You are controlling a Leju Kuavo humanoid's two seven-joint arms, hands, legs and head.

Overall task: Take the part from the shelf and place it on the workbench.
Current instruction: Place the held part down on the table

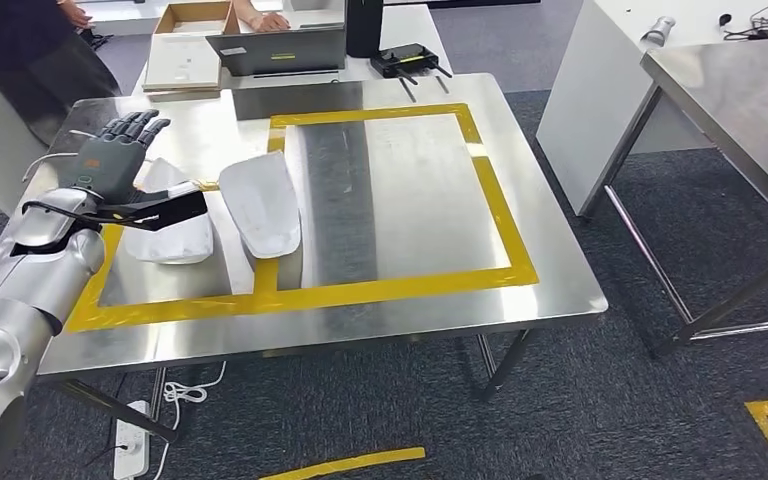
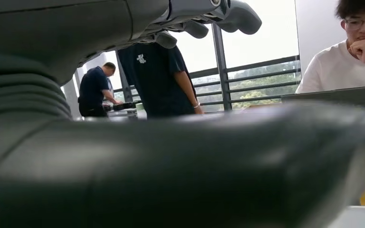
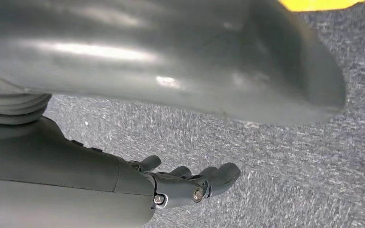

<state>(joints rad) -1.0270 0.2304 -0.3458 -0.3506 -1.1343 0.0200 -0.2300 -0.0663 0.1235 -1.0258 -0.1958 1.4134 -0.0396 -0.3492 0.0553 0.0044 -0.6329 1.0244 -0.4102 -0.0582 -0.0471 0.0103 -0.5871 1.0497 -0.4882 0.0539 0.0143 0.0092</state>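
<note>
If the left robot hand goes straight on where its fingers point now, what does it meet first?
Probably nothing nearby: the left robot hand points over bare workbench toward its far edge. Beyond lies the cardboard box, though height is unclear.

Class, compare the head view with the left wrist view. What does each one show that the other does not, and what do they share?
Head view alone: the steel workbench with its yellow tape frame, and two white parts, the left part partly under the left hand, the right part lying across the tape.

Left wrist view alone: a window railing with trees behind it, a person in a dark shirt standing, and a second person farther back.

Both: the left hand with fingers spread and nothing in its grasp, and the laptop at the far edge.
</note>
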